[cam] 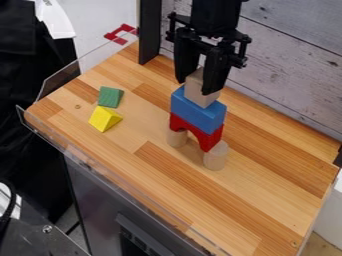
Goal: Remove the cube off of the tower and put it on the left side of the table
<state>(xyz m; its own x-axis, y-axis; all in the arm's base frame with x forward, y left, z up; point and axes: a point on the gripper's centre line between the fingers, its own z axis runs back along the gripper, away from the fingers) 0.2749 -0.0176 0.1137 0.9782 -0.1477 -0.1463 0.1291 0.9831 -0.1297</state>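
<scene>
The black gripper [199,86] hangs down from the top edge, right at the top of the tower, overlapping the upper part of the pale wooden cube [199,95]. Whether it holds the cube cannot be made out. That cube rests on a blue block [198,114], which lies on a red arch [196,133]. Under the arch stand two light wooden cylinders, one at the left [176,138] and one at the right [216,156]. The tower stands upright, right of the middle of the wooden table [147,172].
On the table's left part lie a green block [110,97] and a yellow wedge [105,119], close together. Clear plastic edging [60,82] runs along the table's left side. A grey plank wall [287,65] rises behind, with a dark post [150,30] at the back.
</scene>
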